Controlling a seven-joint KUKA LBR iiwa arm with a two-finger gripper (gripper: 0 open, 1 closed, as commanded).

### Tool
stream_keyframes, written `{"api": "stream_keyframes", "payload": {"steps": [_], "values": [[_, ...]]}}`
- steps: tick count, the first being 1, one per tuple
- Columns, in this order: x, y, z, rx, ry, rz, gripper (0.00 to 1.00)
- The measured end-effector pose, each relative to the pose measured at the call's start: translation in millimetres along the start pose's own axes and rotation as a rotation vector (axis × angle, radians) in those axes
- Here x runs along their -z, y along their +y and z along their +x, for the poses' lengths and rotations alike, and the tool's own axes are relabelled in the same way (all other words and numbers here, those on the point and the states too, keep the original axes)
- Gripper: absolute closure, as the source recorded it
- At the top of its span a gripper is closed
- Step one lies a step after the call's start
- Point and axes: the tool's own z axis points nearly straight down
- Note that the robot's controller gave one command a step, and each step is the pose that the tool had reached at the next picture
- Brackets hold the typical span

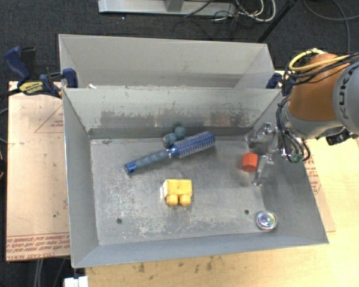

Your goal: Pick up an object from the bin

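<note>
The gripper (pixel 261 167) is hovering just beside 1 red block (pixel 249 162) near the bin's (pixel 78 160) right wall, likely lining up a grasp, though I cannot tell whether it is open or closed.

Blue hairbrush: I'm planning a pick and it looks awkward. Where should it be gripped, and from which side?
Probably the slim handle, from straight above, closing across its width. The blue hairbrush lies flat and diagonal with bare bin floor either side of the handle; the bristled head is bulkier, with a small teal thing beside it.
</note>
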Motion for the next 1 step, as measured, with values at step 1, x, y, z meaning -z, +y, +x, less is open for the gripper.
{"api": "stream_keyframes", "payload": {"steps": [1], "values": [[28.1, 0.2, -0.1, -0.052, 0.0, -0.001, 0.0]]}}
